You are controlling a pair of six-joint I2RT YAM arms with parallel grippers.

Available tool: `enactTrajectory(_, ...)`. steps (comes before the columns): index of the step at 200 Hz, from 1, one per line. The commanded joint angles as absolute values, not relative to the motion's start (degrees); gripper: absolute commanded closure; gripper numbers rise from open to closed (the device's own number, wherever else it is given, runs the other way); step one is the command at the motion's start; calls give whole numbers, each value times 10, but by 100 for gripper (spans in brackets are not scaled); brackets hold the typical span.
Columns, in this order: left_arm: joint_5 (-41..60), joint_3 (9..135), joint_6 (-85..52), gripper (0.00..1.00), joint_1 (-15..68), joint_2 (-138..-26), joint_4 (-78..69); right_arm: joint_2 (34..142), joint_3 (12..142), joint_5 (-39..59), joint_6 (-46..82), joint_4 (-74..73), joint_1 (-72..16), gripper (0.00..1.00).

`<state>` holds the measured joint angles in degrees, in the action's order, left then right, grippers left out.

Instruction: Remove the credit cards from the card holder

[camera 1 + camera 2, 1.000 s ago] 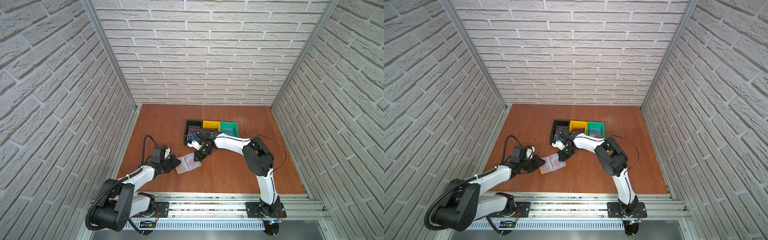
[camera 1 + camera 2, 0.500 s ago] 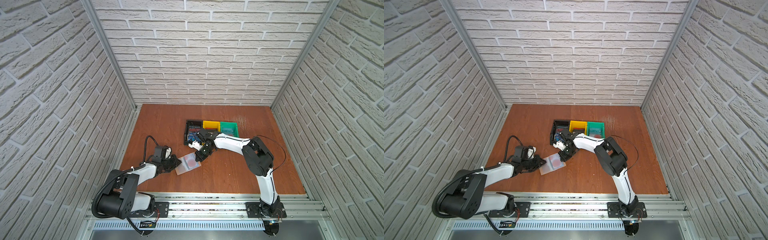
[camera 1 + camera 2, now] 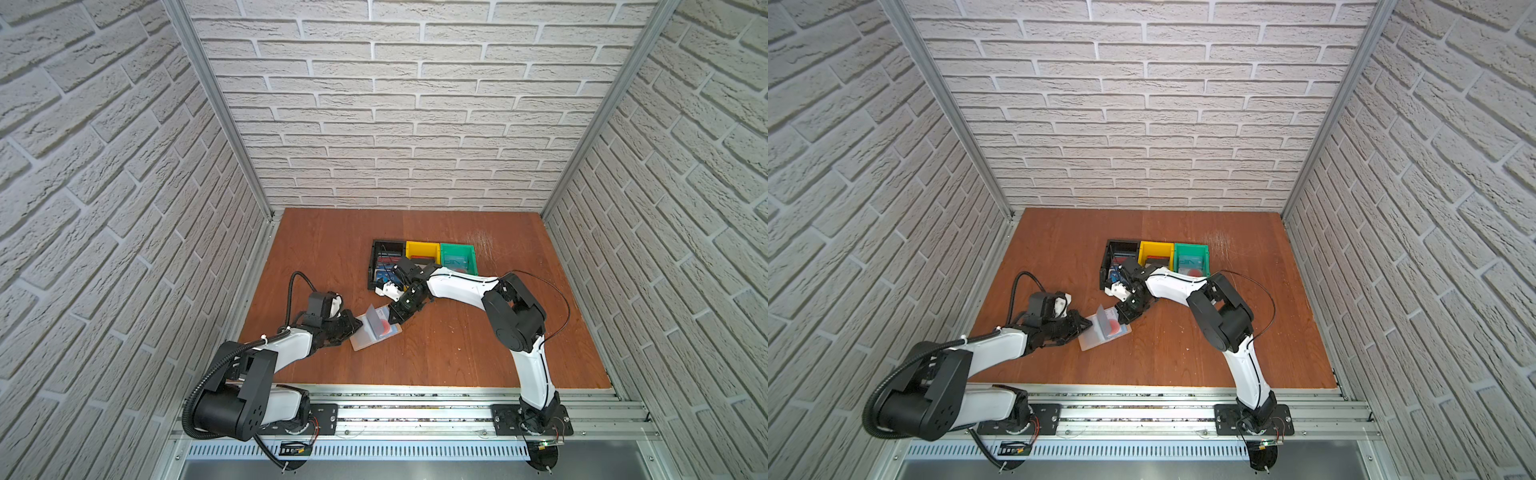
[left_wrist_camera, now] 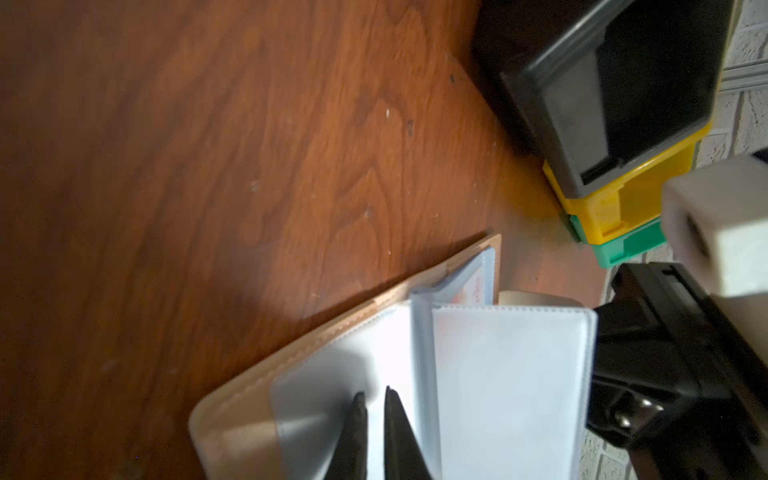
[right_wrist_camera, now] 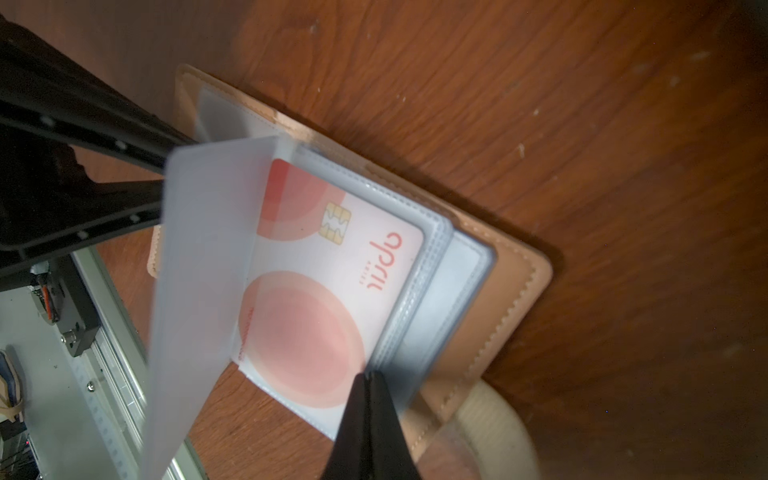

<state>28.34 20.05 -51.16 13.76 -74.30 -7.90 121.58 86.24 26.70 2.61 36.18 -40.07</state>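
Near the black bin (image 3: 372, 266), the open card holder (image 5: 511, 282) bares its pale credit card (image 5: 332, 266): right gripper (image 5: 368, 382) pinches the thin, likely slick corner; left gripper (image 4: 374, 395) rests on a floppy clear sleeve (image 4: 307, 374).

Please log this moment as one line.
left claw: shut, tips on sleeves | right claw: shut at edge of pale card | card holder: open on table

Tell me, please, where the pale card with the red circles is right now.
The pale card lies in a clear sleeve of the open card holder, left of centre in both top views, just in front of the black bin.
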Motion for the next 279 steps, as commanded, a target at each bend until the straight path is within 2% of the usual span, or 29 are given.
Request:
enactTrajectory(1,289,196,-511,88,124,-696,-54,1216,869,274,27,355,-407,95)
enactTrajectory(33,294,226,-511,86,112,-599,10,1216,874,279,30,355,-410,94)
enactTrajectory(64,286,239,-497,85,103,-554,68,1215,885,280,29,358,-417,94)
enactTrajectory(121,290,198,-511,86,91,-542,62,1218,904,289,26,370,-430,94)
enactTrajectory(173,296,216,-508,85,75,-509,84,1233,925,364,41,342,-449,94)
enactTrajectory(234,331,184,-556,85,72,-515,-9,1281,945,391,71,323,-461,95)
enactTrajectory(279,341,169,-568,85,71,-547,-57,1269,945,394,67,330,-460,94)
